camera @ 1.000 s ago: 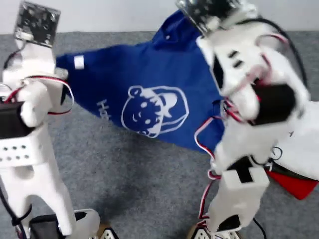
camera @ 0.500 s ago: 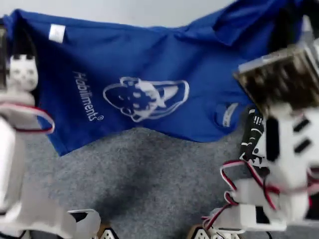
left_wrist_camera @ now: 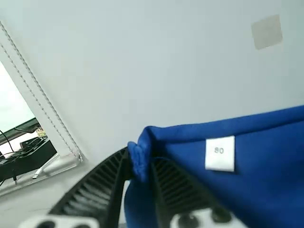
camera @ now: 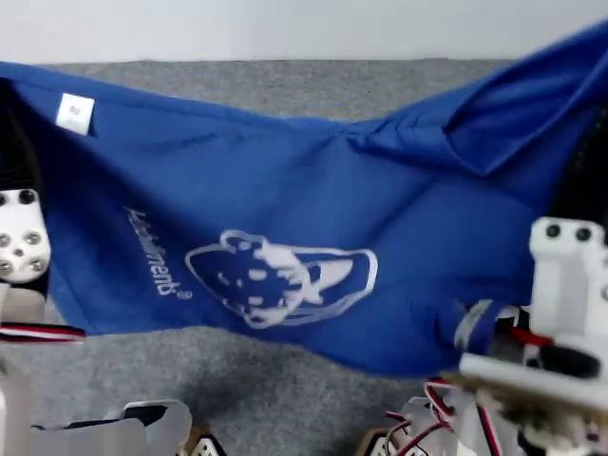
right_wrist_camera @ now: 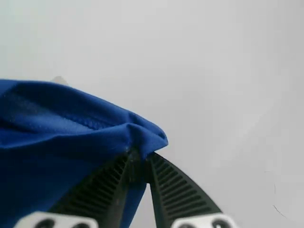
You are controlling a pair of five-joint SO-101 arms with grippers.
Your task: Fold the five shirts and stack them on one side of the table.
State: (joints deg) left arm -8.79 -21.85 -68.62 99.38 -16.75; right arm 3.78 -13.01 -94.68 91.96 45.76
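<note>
Left pincer: my left gripper [left_wrist_camera: 137, 160] is pressed together on a bunched corner of the blue shirt [left_wrist_camera: 237, 190]. The cloth is pinched between both ribbed black fingers [left_wrist_camera: 102, 178].
Right pincer: my right gripper [right_wrist_camera: 138, 160] is likewise clamped on a gathered corner of the same shirt. A small peak of fabric pokes out past the fingers [right_wrist_camera: 175, 190].
Shirt: from the high view the blue shirt [camera: 313, 190] is stretched wide between my two arms, reaching from the 9 o'clock edge to the 3 o'clock edge. Its far edge dips near 12 o'clock. Toward 2 o'clock the cloth is creased into a loose fold.
Left arm: my left arm [camera: 21, 247] stands at 9 o'clock, against the shirt's edge there.
Right arm: my right arm [camera: 568, 275] stands between 3 and 4 o'clock, in front of the shirt's other end.
Tag: a white tag [camera: 75, 113] sits on the shirt at 10 o'clock, near the corner my left gripper holds. My left wrist view shows it just beside the pinch.
Print: a white print [camera: 280, 277] lies on the shirt just off centre toward 6 o'clock, with a line of lettering beside it on the 9 o'clock side.
Table: the grey table [camera: 285, 399] shows below the shirt's near hem at 6 o'clock, and again as a strip at 12 o'clock.
Background: a pale wall [right_wrist_camera: 213, 71] is behind both pinches, and a window [left_wrist_camera: 16, 121] shows in my left wrist view.
</note>
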